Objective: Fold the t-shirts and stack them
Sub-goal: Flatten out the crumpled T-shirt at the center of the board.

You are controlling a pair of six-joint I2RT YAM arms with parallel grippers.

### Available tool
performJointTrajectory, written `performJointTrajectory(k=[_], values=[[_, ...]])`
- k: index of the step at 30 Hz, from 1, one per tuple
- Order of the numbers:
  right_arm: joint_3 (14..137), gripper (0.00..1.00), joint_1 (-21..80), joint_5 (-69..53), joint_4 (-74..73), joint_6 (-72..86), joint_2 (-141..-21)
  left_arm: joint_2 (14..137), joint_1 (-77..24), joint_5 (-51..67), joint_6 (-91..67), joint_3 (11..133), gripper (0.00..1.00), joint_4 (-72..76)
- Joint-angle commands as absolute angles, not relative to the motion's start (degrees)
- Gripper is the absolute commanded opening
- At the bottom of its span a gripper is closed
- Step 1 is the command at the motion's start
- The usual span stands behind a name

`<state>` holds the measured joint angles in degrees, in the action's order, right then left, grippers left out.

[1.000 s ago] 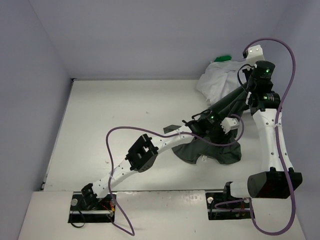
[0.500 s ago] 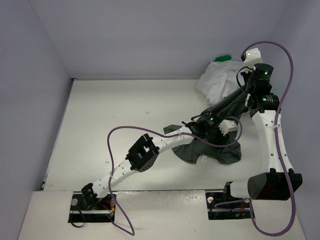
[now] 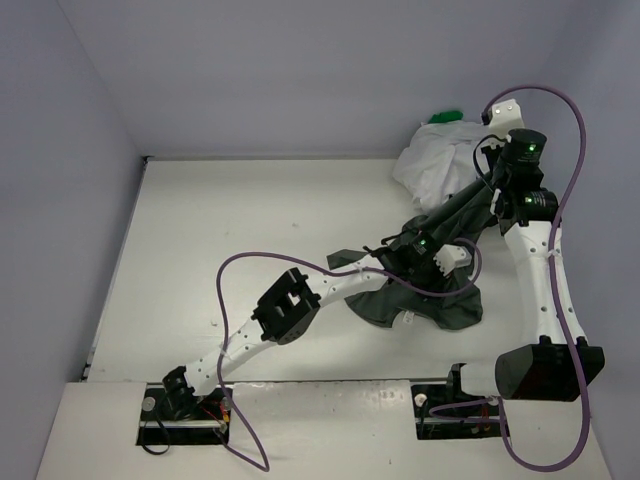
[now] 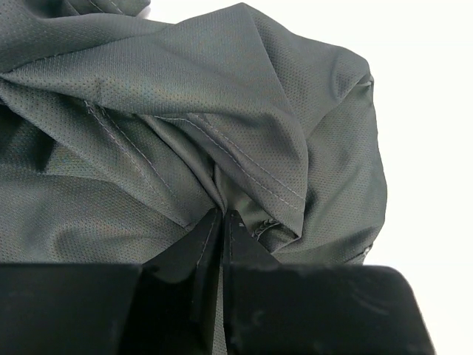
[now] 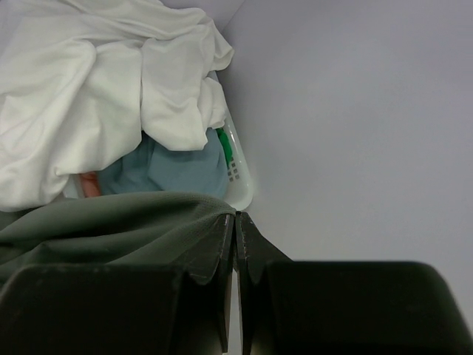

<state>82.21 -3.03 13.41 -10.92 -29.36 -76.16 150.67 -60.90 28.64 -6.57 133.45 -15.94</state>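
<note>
The dark grey t-shirt [image 3: 440, 305] lies bunched on the table at centre right, and one strip of it is stretched up toward the back right. My left gripper [image 3: 430, 262] sits on the bunched part, shut on a fold of the dark grey t-shirt [image 4: 185, 111], jaws [image 4: 222, 214] pinching the cloth. My right gripper [image 3: 492, 180] is raised near the basket; in its wrist view it [image 5: 235, 216] is shut on the edge of the dark grey t-shirt [image 5: 111, 222]. The white t-shirt [image 5: 96, 89], blue-grey t-shirt [image 5: 174, 170] and a bit of the green t-shirt [image 5: 223, 140] lie in the basket.
The white slotted basket [image 5: 244, 185] stands at the back right corner against the wall, with the white t-shirt [image 3: 430, 165] heaped over its rim and green cloth [image 3: 447, 117] behind. Purple cables loop off both arms. Walls close the table at the left and back.
My left gripper has shut on a fold of the dark grey t-shirt; it was open before. The right arm has shifted only slightly, still holding the shirt's edge.
</note>
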Motion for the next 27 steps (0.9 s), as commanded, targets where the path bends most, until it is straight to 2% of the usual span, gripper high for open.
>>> performJointTrajectory(k=[1, 9, 19, 27], values=[[82.2, 0.0, -3.3, 13.1, -6.7, -28.4, -73.9, 147.6, -61.4, 28.7, -6.5, 135.7, 0.0, -15.2], [80.3, 0.0, -3.4, 11.6, -6.2, -28.0, -73.6, 137.4, -58.5, 23.3, 1.4, 129.1, 0.0, -16.5], [79.5, 0.0, -3.4, 9.0, -8.9, -27.5, -71.6, 108.1, -46.8, 16.7, 9.8, 109.8, 0.0, -14.8], [79.7, 0.0, -3.2, -7.2, -16.5, -25.1, -67.5, 92.3, -36.9, 18.1, 10.8, 99.1, 0.0, -13.0]])
